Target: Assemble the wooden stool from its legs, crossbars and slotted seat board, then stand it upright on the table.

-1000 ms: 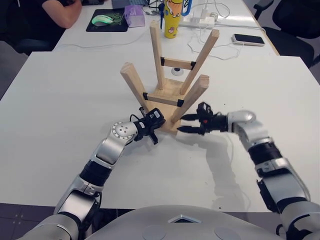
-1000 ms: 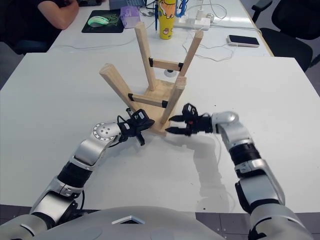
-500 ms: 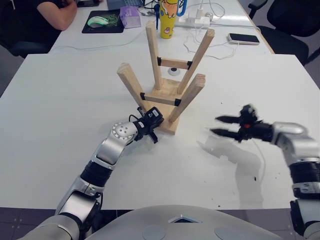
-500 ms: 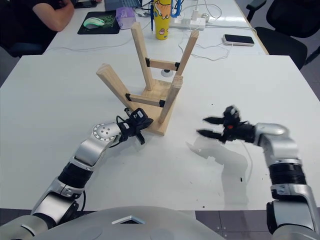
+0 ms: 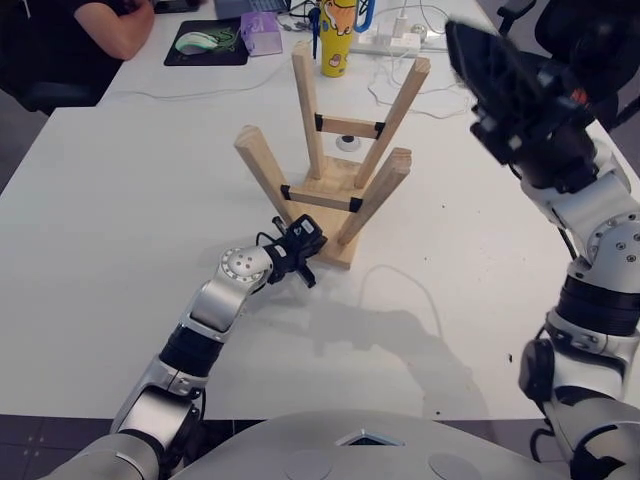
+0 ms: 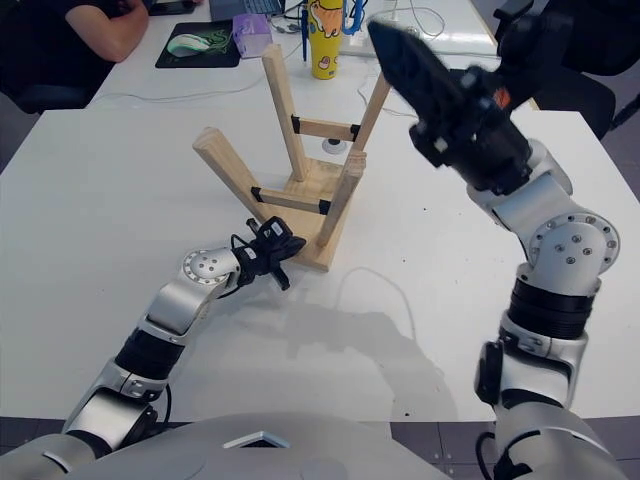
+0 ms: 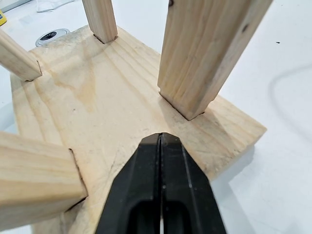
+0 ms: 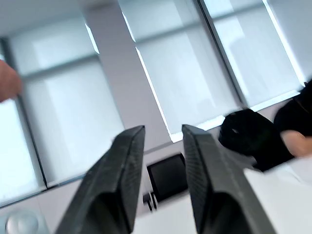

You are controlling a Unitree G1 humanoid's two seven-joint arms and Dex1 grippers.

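Update: our black two-finger right gripper (image 5: 462,45) swung up off the upside-down pale wooden stool (image 5: 325,190) mid-table, fingers barely apart, empty; left gripper (image 5: 305,245) stays pinched closed at its near edge. Flip pending.

I count one stool (image 5: 335,170) near the middle of the surface (image 5: 130,220), legs up. It has four legs (image 5: 262,170), one seat board (image 7: 107,112) and two crossbars (image 5: 352,127) that I can see. Four black brackets (image 5: 286,192) show, one at each crossbar end. One round cap (image 5: 347,143) sits just beyond the stool. Toward the far edge there are one yellow cup (image 5: 343,45), one purple box (image 5: 261,32), one mouse (image 5: 192,42) on one mouse pad (image 5: 225,45), and one power strip (image 5: 385,42). My claws number two: the left claw (image 7: 161,141) and the right claw (image 8: 163,131).
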